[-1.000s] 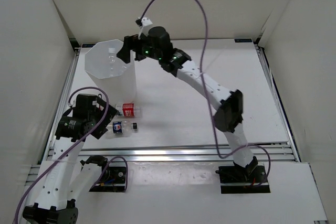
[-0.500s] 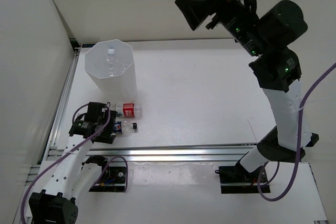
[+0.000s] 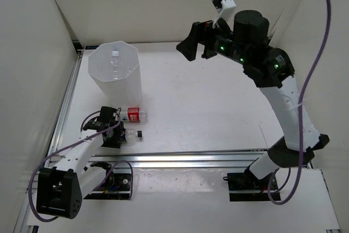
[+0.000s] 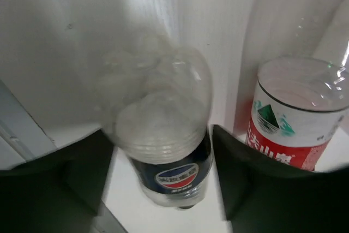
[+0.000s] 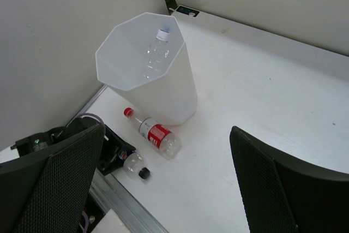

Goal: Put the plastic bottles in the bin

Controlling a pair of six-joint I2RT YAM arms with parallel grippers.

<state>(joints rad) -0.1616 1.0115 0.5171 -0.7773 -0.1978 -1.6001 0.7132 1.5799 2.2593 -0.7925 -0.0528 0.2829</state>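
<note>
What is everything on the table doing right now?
bin: upright
bottle in the bin: inside, cap up
red-labelled bottle: lying down, capped
dark-labelled bottle: lying down, capped
left end effector: around the dark-labelled bottle, grip unclear
right end effector: open, empty, raised

bottle (image 3: 115, 61) in bin (image 3: 130, 88), second bottle (image 3: 134, 115) before bin, third bottle (image 3: 130, 135) nearest
</note>
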